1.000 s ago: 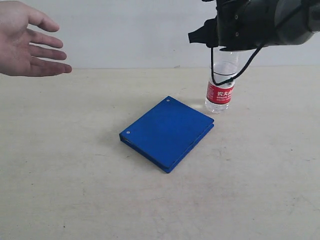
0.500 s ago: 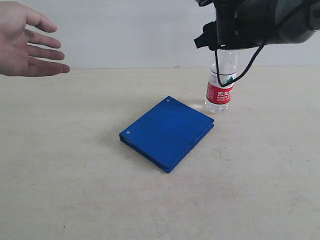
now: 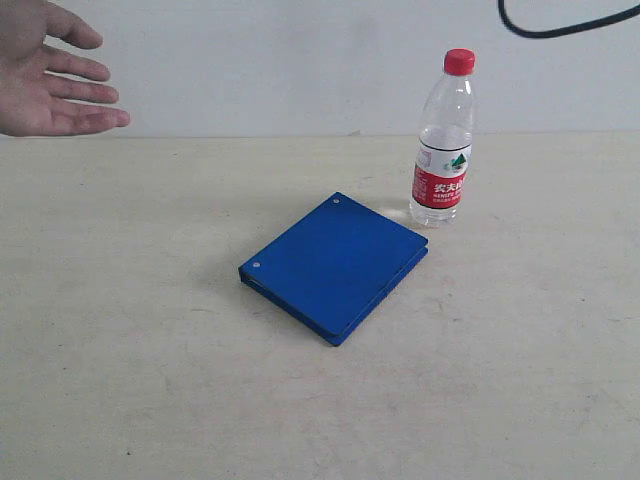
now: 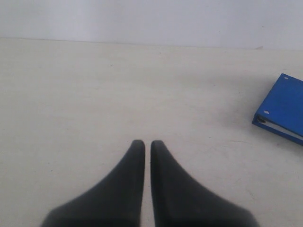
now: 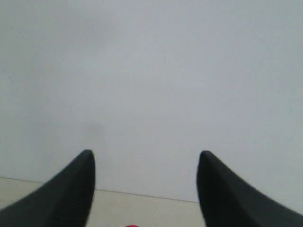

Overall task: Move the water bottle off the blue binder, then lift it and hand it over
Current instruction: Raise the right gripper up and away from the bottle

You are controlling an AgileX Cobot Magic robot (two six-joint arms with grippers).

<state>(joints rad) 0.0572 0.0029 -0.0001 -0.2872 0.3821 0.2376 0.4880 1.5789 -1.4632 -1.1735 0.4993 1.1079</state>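
Note:
The water bottle point(image 3: 443, 140) stands upright on the table just behind the right corner of the blue binder point(image 3: 335, 266), off it and free of any grip. Its red cap point(image 5: 132, 226) barely shows at the edge of the right wrist view. My right gripper point(image 5: 146, 161) is open and empty, raised above the bottle and out of the exterior view. The left gripper point(image 4: 143, 143) is shut and empty, low over bare table, with the binder's corner point(image 4: 283, 108) off to one side of it.
An open human hand point(image 3: 45, 72) is held out, thumb up, at the far left above the table. A black cable point(image 3: 560, 28) hangs in at the top right. A pale wall backs the beige table point(image 3: 150, 350).
The right arm has risen up off the bottle and left the exterior view, leaving the bottle standing alone. The hand has drifted slightly left and up.

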